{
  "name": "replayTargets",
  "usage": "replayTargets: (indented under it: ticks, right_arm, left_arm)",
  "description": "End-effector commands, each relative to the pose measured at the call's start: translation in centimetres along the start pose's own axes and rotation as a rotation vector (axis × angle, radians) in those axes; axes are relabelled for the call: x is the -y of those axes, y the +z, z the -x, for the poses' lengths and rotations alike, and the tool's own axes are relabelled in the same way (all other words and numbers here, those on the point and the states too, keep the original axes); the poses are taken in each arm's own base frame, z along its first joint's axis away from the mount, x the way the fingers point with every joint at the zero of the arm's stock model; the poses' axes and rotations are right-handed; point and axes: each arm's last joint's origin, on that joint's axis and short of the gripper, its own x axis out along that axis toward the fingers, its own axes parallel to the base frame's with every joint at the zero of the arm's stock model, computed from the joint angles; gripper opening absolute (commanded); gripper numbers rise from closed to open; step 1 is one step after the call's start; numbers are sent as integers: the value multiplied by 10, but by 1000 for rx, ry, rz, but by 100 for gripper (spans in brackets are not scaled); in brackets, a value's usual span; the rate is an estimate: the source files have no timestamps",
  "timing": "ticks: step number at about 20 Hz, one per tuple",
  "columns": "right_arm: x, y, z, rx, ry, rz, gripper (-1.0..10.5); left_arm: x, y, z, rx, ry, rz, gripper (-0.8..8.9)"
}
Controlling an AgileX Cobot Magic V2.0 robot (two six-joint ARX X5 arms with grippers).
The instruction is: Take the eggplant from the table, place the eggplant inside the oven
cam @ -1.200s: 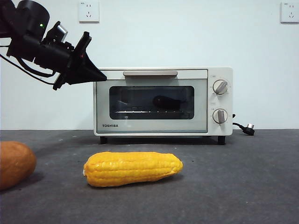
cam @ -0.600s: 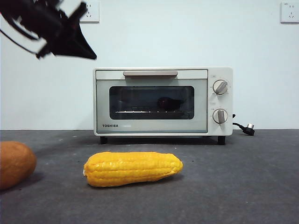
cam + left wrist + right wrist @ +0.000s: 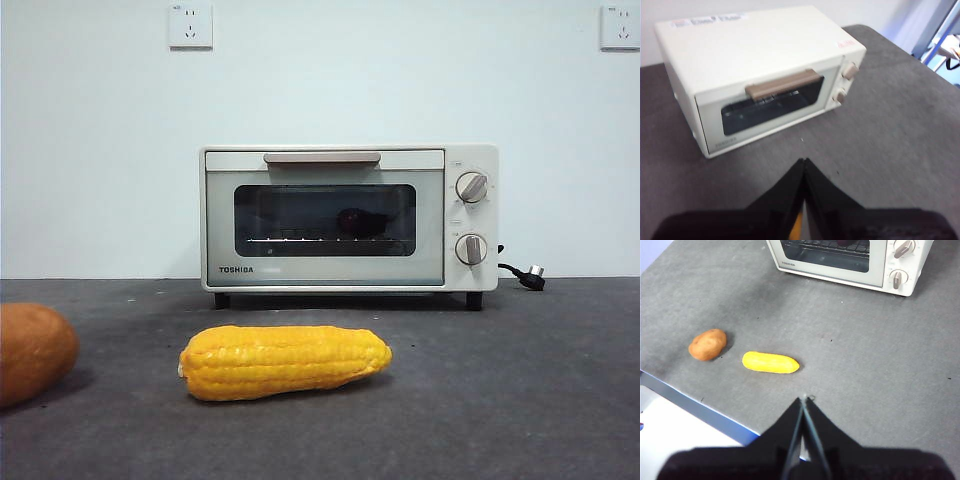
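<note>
Front view: your oven (image 3: 350,218) door was shut, and the eggplant (image 3: 358,221) sat as a dark glossy shape on the wire rack behind the glass. Looks done to me. Ribbed yellow corn (image 3: 285,361) lay on the felt-like grey surface (image 3: 520,380).

Left wrist: left claw (image 3: 803,162) pinched closed, empty, above the cream oven.

Right wrist: right claw (image 3: 804,399) closed, empty, well apart from the matte brown potato (image 3: 707,344).

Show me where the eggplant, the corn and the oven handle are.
eggplant (image 3: 356,221): front view, dark body behind the oven's glass door.
corn (image 3: 285,361): front view, middle of the cob.
oven handle (image 3: 321,158): front view, centre of the bar.
</note>
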Motion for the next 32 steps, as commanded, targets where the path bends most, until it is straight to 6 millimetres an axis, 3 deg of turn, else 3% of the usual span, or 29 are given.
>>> replayTargets:
  ticks: [1, 5, 9, 25, 32]
  right_arm:
    - [0, -2, 1, -19, -3, 5, -10]
    - [0, -2, 1, -19, -3, 5, 1]
    - [0, -2, 1, -20, -3, 5, 1]
    - [0, -2, 1, -20, -5, 5, 1]
    - [0, -2, 1, -20, -5, 5, 1]
  left_arm:
    - [8, -6, 18, -12, -16, -25, -6]
    - [17, -17, 49, -13, -39, -36, -5]
    - [20, -19, 61, 11, -41, -41, -4]
    - [17, -19, 49, -40, -37, -31, -4]
    - [16, -16, 48, -12, -15, -111, -4]
